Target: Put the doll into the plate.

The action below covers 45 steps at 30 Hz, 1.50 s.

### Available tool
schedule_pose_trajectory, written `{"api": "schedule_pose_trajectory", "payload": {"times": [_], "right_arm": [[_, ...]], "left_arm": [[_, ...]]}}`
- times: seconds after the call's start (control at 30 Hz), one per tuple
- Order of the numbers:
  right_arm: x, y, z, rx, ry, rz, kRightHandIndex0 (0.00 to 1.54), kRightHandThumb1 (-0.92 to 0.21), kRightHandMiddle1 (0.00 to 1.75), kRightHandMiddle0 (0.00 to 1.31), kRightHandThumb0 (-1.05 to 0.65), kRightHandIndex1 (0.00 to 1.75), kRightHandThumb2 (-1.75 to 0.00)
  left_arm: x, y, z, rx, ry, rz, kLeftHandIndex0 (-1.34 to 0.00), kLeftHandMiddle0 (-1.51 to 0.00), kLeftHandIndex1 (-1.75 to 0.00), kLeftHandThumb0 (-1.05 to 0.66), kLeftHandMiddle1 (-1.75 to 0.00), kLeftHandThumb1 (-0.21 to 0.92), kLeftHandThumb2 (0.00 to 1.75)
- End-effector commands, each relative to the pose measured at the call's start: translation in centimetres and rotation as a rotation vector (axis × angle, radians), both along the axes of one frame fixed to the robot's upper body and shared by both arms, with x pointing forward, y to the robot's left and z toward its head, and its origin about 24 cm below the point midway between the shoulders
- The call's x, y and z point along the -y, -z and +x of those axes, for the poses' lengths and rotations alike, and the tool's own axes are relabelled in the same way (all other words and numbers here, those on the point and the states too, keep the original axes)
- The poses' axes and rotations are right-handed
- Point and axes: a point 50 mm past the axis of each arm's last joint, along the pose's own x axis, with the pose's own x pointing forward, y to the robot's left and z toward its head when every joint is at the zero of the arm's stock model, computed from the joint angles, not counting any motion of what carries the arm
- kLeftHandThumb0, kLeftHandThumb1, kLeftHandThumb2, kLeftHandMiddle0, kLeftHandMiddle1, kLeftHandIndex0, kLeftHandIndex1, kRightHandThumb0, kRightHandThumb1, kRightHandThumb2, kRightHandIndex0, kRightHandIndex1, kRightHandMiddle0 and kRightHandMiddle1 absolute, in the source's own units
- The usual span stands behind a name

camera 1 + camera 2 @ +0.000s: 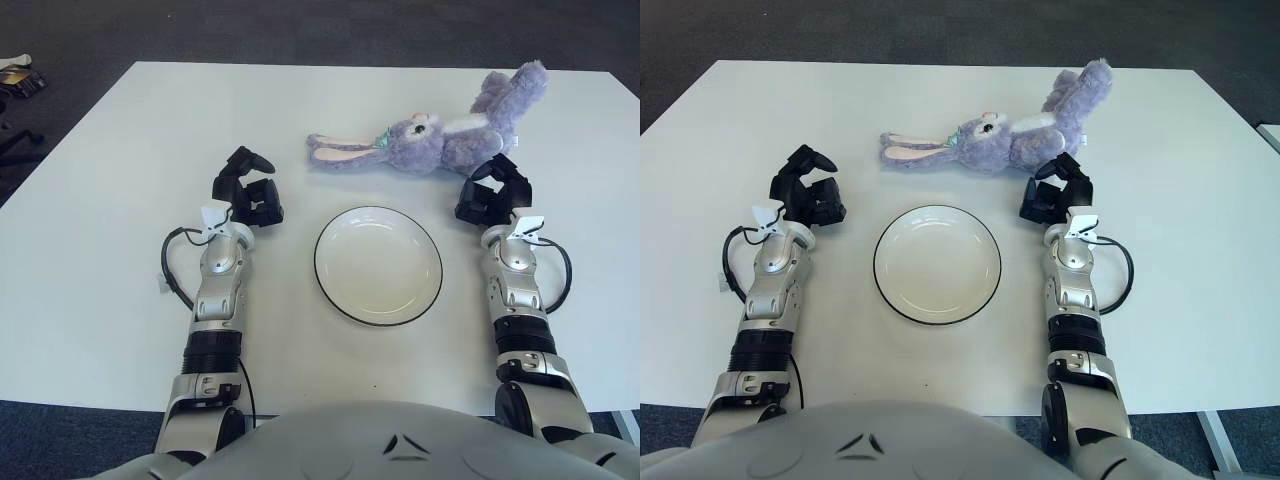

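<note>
In the left eye view the doll (440, 135), a lilac plush rabbit with long pink-lined ears, lies on its side toward the far right corner of the tabletop (100, 180), ears pointing left and legs angled up toward the far edge. The right hand (494, 198) sits just on the near side of the rabbit's body, its dark fingers loosely curled and gripping nothing; whether the fingertips touch the plush cannot be told. The left hand (247, 190) shows left of the plate, well apart from the doll, its fingers likewise half curled and empty. The tabletop is plain white, with dark grey carpet around it and some dark gear on the floor beyond the far left corner. The plate (330, 290), white with a thin black rim, lies between the two forearms toward the near edge and has nothing in it.

In the right eye view the doll (1005, 142) again lies just beyond the right hand (1056, 196), body close to the fingers. The left hand (808, 195) stands off to the plate's left. The plate (890, 285) is bare, near the middle of the near edge, clear of both hands.
</note>
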Motion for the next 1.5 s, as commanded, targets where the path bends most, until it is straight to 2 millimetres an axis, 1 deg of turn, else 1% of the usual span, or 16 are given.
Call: {"api": "schedule_pose_trajectory", "payload": {"times": [0.0, 0.33, 0.43, 0.5, 0.57, 0.67, 0.83, 0.9, 1.07, 1.3, 1.47], "right_arm": [[0.0, 2.5, -1.4, -0.087, 0.013, 0.029, 1.3, -0.24, 1.75, 0.68, -0.52, 1.75, -1.42], [0.0, 2.5, -1.5, -0.086, 0.012, 0.029, 1.31, -0.23, 1.75, 0.69, -0.52, 1.75, -1.43], [0.1, 2.5, -1.6, -0.085, 0.012, 0.034, 1.3, -0.23, 1.75, 0.69, -0.52, 1.75, -1.42], [0.4, 2.4, -1.6, -0.082, 0.015, 0.039, 1.28, -0.24, 1.75, 0.68, -0.52, 1.75, -1.42], [1.0, 2.2, -1.7, -0.077, 0.023, 0.041, 1.26, -0.25, 1.75, 0.67, -0.51, 1.75, -1.41], [2.5, 1.1, -1.7, -0.054, 0.052, 0.023, 1.23, -0.26, 1.75, 0.66, -0.51, 1.75, -1.39], [3.1, 0.0, -1.8, -0.033, 0.073, -0.006, 1.2, -0.28, 1.75, 0.65, -0.5, 1.75, -1.37], [3.5, -0.9, -2.0, -0.023, 0.082, -0.024, 1.18, -0.28, 1.75, 0.65, -0.5, 1.75, -1.37], [3.8, -1.7, -2.5, -0.032, 0.092, -0.032, 1.14, -0.29, 1.75, 0.64, -0.49, 1.75, -1.35], [3.4, -4.0, -4.0, -0.022, 0.077, -0.046, 1.11, -0.3, 1.75, 0.63, -0.49, 1.75, -1.34], [3.6, -4.7, -4.3, -0.024, 0.079, -0.042, 1.1, -0.31, 1.75, 0.62, -0.49, 1.75, -1.33]], "left_arm": [[-0.3, 1.7, -0.6, -0.076, -0.002, 0.001, -0.68, -1.29, -1.75, -0.51, -1.75, 0.24, 1.42], [-0.2, 1.7, -0.7, -0.086, -0.006, -0.005, -0.68, -1.28, -1.75, -0.51, -1.75, 0.24, 1.41], [-0.2, 1.7, -0.7, -0.088, -0.007, -0.004, -0.68, -1.28, -1.75, -0.51, -1.75, 0.24, 1.41], [-0.3, 1.6, -0.7, -0.085, -0.007, -0.003, -0.68, -1.28, -1.75, -0.51, -1.75, 0.24, 1.42], [-0.3, 1.6, -0.8, -0.08, -0.007, -0.003, -0.68, -1.28, -1.75, -0.51, -1.75, 0.24, 1.42], [-0.4, 1.5, -0.8, -0.076, -0.01, 0.006, -0.68, -1.29, -1.75, -0.52, -1.75, 0.23, 1.42], [-0.4, 1.5, -0.8, -0.075, -0.012, 0.011, -0.69, -1.31, -1.75, -0.52, -1.75, 0.23, 1.43], [-0.4, 1.5, -0.7, -0.076, -0.007, 0.009, -0.69, -1.32, -1.75, -0.52, -1.75, 0.23, 1.43], [-0.4, 1.5, -0.7, -0.077, 0.004, -0.001, -0.68, -1.31, -1.75, -0.52, -1.75, 0.23, 1.42], [-0.5, 1.5, -0.6, -0.069, 0.013, -0.004, -0.68, -1.31, -1.75, -0.51, -1.75, 0.24, 1.41], [-0.5, 1.5, -0.5, -0.071, 0.008, -0.004, -0.68, -1.31, -1.75, -0.51, -1.75, 0.24, 1.41]]}}
